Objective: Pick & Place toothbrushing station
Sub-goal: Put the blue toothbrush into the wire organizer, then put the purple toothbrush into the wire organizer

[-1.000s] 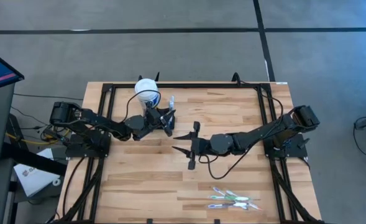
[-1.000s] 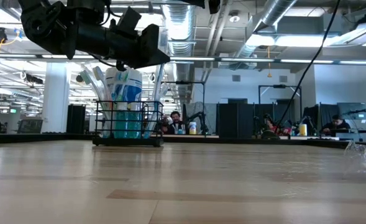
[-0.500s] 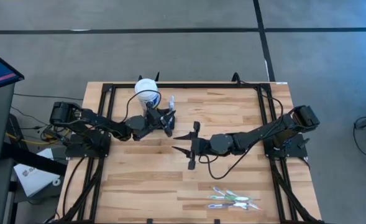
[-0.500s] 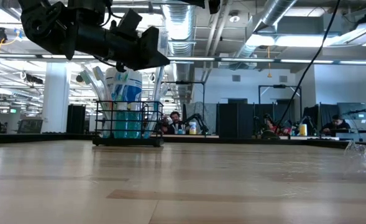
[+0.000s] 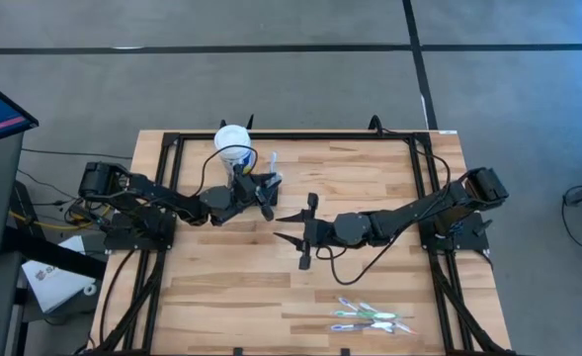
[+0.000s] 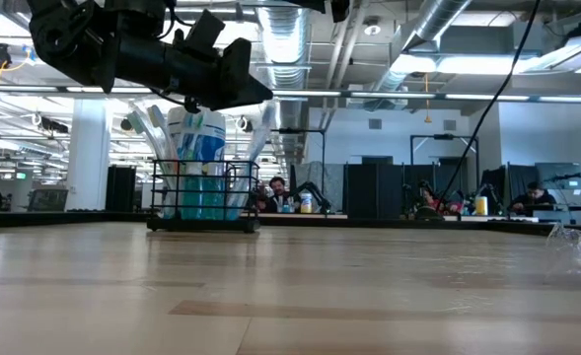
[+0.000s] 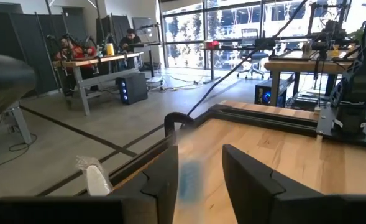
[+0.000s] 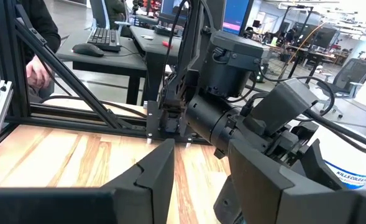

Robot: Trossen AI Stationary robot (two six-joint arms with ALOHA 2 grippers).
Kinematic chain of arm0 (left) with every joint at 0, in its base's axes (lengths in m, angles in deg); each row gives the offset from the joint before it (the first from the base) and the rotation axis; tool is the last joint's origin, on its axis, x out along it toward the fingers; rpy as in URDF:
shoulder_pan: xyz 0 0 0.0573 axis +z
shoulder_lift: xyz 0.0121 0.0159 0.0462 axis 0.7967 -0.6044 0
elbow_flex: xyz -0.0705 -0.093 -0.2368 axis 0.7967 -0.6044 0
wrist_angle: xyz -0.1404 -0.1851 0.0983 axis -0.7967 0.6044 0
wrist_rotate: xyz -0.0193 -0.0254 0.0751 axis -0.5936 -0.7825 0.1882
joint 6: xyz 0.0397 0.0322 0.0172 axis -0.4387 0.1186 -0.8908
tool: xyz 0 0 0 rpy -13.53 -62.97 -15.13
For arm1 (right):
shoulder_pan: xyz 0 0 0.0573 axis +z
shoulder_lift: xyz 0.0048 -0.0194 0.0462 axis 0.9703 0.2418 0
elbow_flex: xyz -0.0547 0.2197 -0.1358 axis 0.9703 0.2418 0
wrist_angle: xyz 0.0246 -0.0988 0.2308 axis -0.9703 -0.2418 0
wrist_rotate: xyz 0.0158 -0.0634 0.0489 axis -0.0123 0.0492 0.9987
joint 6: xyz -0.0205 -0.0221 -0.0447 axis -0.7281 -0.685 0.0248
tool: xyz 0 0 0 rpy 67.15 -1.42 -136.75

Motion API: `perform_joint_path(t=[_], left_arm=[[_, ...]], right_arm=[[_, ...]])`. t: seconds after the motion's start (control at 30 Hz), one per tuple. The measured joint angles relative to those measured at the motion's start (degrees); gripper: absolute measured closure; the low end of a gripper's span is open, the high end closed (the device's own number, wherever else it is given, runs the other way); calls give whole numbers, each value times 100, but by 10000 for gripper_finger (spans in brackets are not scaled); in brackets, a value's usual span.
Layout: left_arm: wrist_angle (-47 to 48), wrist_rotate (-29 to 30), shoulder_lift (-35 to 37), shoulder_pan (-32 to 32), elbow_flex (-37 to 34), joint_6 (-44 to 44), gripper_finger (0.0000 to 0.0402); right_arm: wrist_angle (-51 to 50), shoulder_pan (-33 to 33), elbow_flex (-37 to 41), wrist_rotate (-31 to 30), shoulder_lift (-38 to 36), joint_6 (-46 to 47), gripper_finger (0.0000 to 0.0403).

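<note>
Wooden table (image 5: 370, 178) | left jaws (image 5: 268, 188) open over toothbrushing station (image 6: 203, 197) | right jaws (image 5: 292, 227) open, mid-table

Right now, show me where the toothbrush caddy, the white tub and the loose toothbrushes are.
toothbrushing station (image 6: 203, 195): low view, on its black wire front wall.
white tub (image 5: 231, 138): high view, on its round white top.
toothbrushes (image 5: 372, 316): high view, on the middle of the bunch lying on the table.

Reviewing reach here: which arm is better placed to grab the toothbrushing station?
Left. The left gripper hovers right at the toothbrushing station, while the right gripper waits mid-table, jaws open, farther off.
</note>
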Motion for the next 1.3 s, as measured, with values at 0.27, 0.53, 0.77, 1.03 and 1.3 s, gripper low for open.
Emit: perform_joint_path(t=[0.27, 0.53, 0.77, 1.03, 1.3], left_arm=[[-27, 9, 264, -1, -4, -7, 277], [208, 8, 914, -153, -4, -14, 280], [770, 5, 1301, -591, -4, -17, 283], [935, 3, 1311, -1154, -2, -17, 284], [990, 3, 1311, -1501, -2, -17, 284]], right_arm=[[0, 0, 0, 0, 0, 0, 257], [-2, 16, 0, 0, 0, 120, 262], [-178, 215, 0, 0, 0, 143, 270], [-1271, 523, 9, 2, -277, 941, 272], [-3558, 1052, 0, 2, -718, 3026, 272]])
